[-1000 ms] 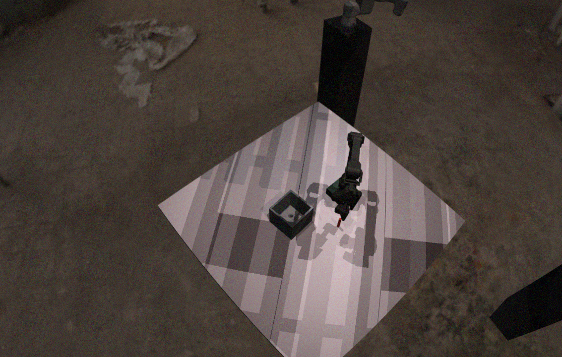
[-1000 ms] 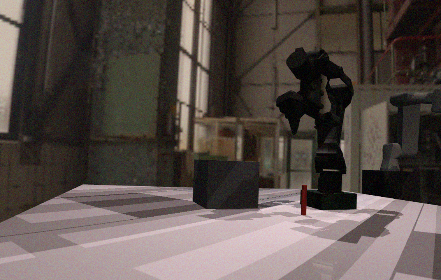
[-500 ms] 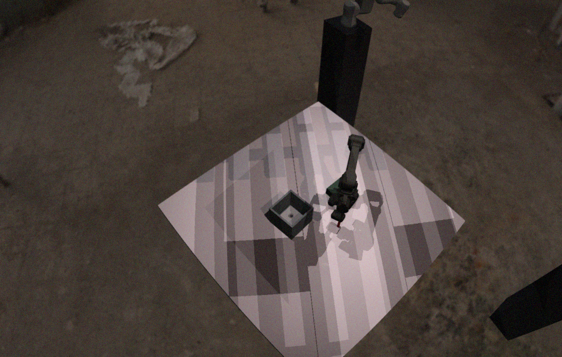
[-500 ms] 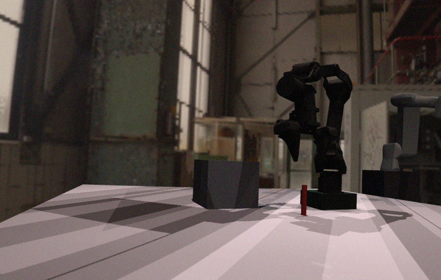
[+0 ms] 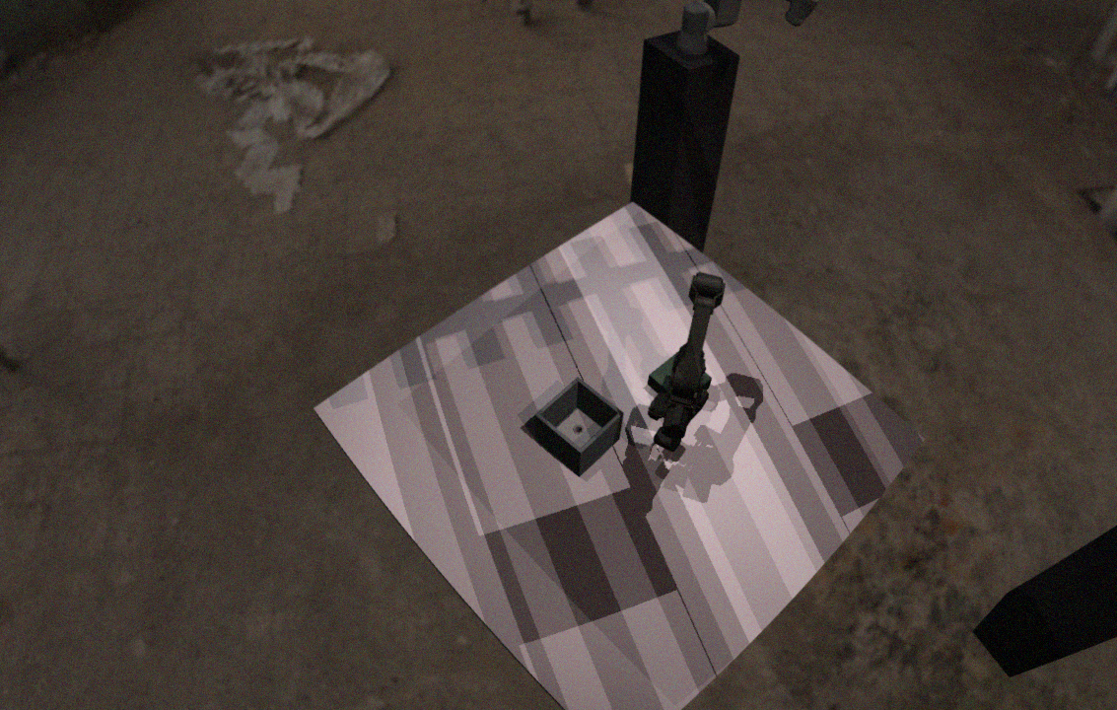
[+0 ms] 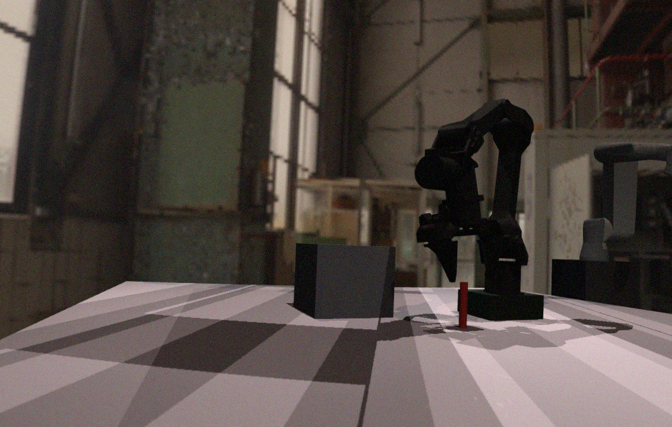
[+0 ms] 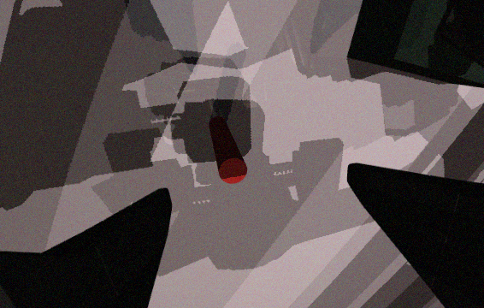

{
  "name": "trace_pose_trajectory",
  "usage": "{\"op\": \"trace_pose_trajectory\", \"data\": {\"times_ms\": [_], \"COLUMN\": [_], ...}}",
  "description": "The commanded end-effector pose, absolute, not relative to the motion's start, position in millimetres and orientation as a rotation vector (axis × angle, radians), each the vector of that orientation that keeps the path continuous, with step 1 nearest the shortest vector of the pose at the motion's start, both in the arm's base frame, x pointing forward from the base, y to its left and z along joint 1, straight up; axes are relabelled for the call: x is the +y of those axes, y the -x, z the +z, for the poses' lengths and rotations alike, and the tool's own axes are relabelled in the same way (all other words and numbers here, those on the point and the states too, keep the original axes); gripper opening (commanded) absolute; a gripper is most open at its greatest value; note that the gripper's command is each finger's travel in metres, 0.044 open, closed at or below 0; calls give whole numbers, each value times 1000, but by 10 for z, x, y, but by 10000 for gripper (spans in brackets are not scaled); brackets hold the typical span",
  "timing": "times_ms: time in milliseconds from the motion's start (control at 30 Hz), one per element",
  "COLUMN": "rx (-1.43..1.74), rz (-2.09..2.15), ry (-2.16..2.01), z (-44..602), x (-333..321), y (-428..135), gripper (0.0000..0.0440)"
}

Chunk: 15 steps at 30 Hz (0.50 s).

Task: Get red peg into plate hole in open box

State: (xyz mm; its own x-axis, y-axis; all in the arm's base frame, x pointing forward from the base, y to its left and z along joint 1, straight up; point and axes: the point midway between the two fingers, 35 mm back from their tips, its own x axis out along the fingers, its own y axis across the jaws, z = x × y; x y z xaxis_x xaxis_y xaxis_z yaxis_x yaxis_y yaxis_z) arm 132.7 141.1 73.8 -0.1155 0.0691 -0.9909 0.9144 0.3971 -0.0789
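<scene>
The red peg [image 6: 463, 305] [image 7: 227, 145] stands upright on the table. In the top view it is hidden under the gripper. My gripper [image 5: 671, 439] [image 6: 462, 276] [image 7: 261, 184] is open and empty, pointing down, with its one clear fingertip in the exterior view just above the height of the peg's top. In the wrist view the peg's top shows between the fingertips, a little left of the middle. The open grey box [image 5: 580, 461] [image 6: 351, 281] stands to the left of the peg. The plate [image 5: 578, 415] with its dark hole [image 5: 578, 429] shows inside it, and the hole looks empty.
The arm's dark green base [image 5: 661, 375] [image 6: 510, 306] [image 7: 417, 43] stands close behind the peg. The striped table [image 5: 721, 600] [image 6: 253, 398] carries strong shadows, and the arm's shadow falls around the peg. A second arm stands on a dark pedestal [image 5: 681, 132] beyond the table.
</scene>
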Motion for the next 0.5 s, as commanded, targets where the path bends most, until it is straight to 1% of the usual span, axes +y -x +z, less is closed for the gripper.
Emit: {"op": "trace_pose_trajectory", "data": {"times_ms": [0,167,267,333,467], "rx": [1508,1493,1484,1482,1484], "rz": [-949,-973,-983,-983,-977], "ry": [-904,-909,-914,-919,-922], "z": [609,444,360,310,230], "x": [1369,1336,1325,1330,1355], "y": [-1316,-1321,-1327,-1337,-1372], "gripper": [440,434,418,382,281]}}
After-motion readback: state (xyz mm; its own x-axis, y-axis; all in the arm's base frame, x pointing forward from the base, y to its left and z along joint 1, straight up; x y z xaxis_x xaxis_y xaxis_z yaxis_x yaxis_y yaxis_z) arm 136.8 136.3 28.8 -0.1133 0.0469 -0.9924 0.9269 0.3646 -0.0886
